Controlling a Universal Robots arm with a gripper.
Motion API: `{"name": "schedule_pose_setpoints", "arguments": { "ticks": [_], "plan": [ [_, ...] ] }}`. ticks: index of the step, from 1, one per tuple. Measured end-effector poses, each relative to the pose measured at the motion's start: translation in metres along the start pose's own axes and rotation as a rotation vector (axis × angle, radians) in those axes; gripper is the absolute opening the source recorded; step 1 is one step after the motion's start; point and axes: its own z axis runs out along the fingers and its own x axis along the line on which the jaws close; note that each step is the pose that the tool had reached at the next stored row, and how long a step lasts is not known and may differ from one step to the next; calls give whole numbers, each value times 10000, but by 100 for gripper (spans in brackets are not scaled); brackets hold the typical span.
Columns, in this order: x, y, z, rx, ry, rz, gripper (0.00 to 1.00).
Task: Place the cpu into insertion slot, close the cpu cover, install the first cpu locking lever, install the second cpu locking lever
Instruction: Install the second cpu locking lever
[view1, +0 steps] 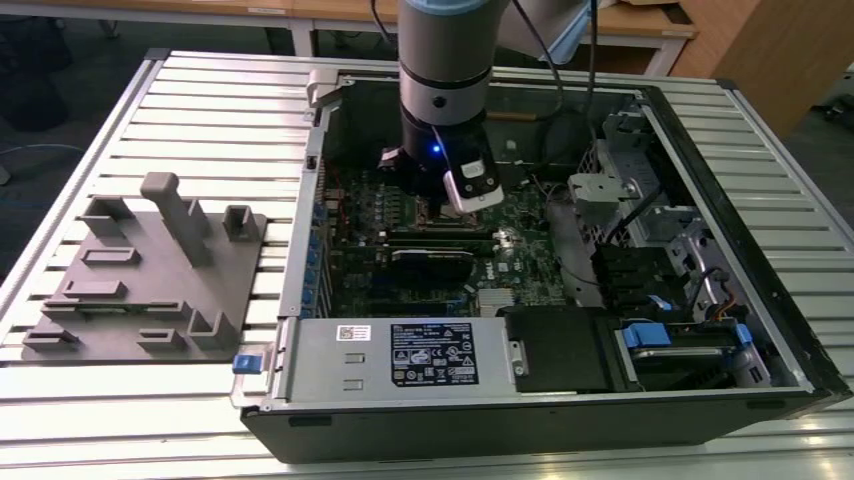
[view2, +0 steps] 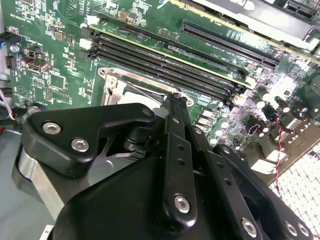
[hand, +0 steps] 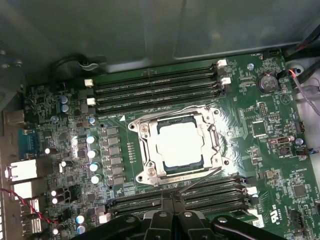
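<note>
Exterior view: slatted metal table (view1: 200, 90), open computer case (view1: 747, 330), wooden desks behind; jaws clenched, empty.

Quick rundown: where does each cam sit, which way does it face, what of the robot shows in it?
Exterior view: off the arm, above and in front of the open computer case, looking down; the arm reaches into it.
First wrist view: on the arm, facing down at the cpu under the cpu cover; the gripper shows at the frame edge.
Second wrist view: on the arm, low and oblique across the motherboard; the gripper linkage shows large.
Shared: both wrist views show the socket and the memory slots.
</note>
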Motion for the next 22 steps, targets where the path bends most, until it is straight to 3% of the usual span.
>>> {"name": "schedule_pose_setpoints", "arguments": {
  "ticks": [6,17,22],
  "plan": [
    [45,7,12,-3,-2,1,11],
    [154,-38,188,-2,-2,6,11],
    [158,-40,192,-1,-2,6,11]
  ]
}}
